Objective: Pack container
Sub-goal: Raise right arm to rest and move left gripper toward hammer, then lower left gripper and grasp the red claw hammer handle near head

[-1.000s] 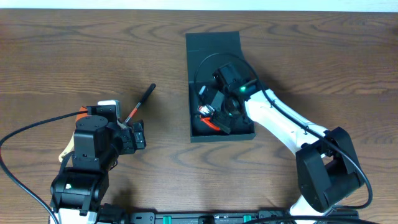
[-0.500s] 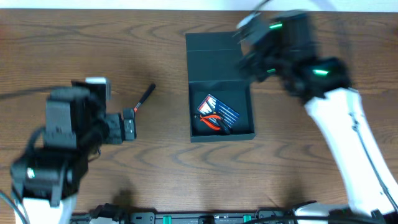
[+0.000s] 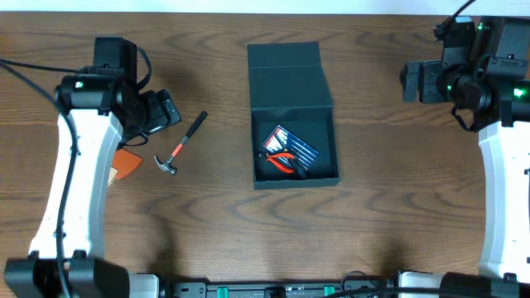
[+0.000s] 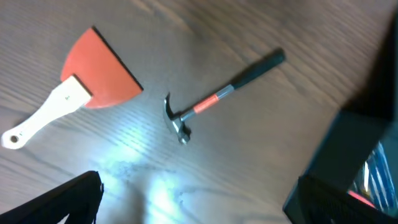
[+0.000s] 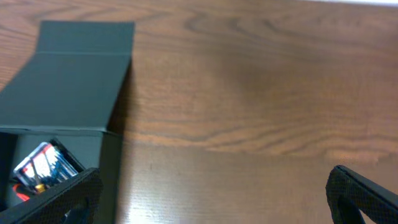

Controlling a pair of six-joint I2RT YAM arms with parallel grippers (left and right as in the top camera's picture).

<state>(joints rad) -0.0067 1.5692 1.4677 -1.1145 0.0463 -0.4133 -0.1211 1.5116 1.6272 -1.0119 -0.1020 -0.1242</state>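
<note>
**Container open at mid-table, both grippers clear of it**

Container [image 3: 288, 83]: sits at the middle of the table [image 3: 207, 240], between the two arms. The lid flap is folded back and slopes down to the wood on the far side, and the box opening faces up. Inside, toward the near half, are red-handled pliers [image 3: 286, 163] and a blue striped card [image 3: 294, 146] that touch or overlap. The rest of the dark interior is bare.

Left gripper [image 4: 196, 193]: fingers spread wide, nothing between them. It is held above the table to the left of the container and well apart from it. In the left wrist view only a corner of the box shows at the right edge. A small hammer [image 3: 180, 146] lies on the wood near this gripper, with its head toward the near side and its black grip pointing toward the container. An orange scraper [image 3: 124, 161] with a pale handle lies just left of the hammer and does not touch it.

Right gripper [image 5: 211, 190]: fingers also spread wide and holding nothing. It is held to the right of the container, level with the lid flap and well apart from it. In the right wrist view the box sits at the left and bare wood fills the space between the fingers.
</note>
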